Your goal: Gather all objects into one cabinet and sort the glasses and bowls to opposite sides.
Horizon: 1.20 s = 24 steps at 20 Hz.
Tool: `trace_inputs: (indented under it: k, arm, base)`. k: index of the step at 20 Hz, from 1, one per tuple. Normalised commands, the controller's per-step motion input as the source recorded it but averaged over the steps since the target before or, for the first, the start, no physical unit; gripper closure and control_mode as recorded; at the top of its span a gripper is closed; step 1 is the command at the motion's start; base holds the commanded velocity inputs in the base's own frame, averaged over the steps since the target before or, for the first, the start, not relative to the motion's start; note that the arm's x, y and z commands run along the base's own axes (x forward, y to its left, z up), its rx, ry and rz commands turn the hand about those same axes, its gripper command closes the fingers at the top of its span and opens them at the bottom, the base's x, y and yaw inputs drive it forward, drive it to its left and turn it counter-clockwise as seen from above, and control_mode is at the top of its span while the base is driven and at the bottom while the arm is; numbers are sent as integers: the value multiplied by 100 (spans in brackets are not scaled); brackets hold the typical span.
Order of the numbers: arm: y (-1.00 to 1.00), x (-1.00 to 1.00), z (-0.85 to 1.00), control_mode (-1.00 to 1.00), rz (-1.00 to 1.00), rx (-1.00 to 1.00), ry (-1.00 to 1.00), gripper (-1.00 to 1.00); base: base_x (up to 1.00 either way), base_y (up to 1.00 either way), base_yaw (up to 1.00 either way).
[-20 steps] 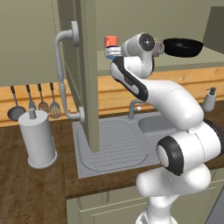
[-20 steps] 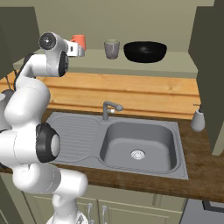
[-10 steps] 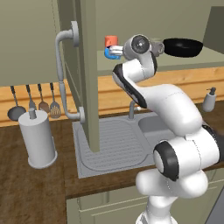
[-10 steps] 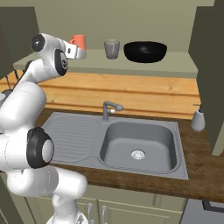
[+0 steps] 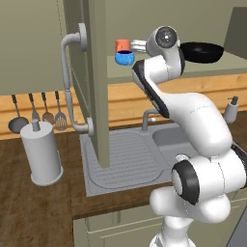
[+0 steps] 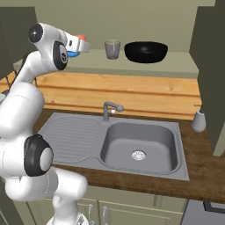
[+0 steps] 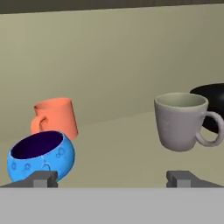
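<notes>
Up on the cabinet shelf (image 6: 176, 63), the jaws of the gripper (image 7: 112, 178) stand wide and empty, aimed between the blue bowl (image 7: 41, 156) at one fingertip and the grey mug (image 7: 181, 121) on the opposite side; the orange-red cup (image 7: 54, 117) stands just behind the bowl.

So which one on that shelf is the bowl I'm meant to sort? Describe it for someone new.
Look at the olive-green cabinet shelf above the sink. At the far left end of the row stands the orange-red cup, and the blue bowl sits just in front of it. It is the only bright blue piece, round with a dark inside and no handle, unlike the grey mug and black dish.
</notes>
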Motion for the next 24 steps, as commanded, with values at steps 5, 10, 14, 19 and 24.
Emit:
trace_inputs:
  k: [5,10,14,19,24]
  arm:
    - [-19,-54,1,-100,0,-2,0,-100]
    - [-21,-20,-1,-100,6,-4,0,-100]
    - [-33,-4,0,-100,11,-1,0,-100]
    - [-29,-2,0,-100,10,0,0,-100]
    - [-18,-11,0,-100,0,0,0,-100]
  base:
    - [0,0,0]
    - [0,0,0]
    - [0,0,0]
    - [0,0,0]
    - [0,0,0]
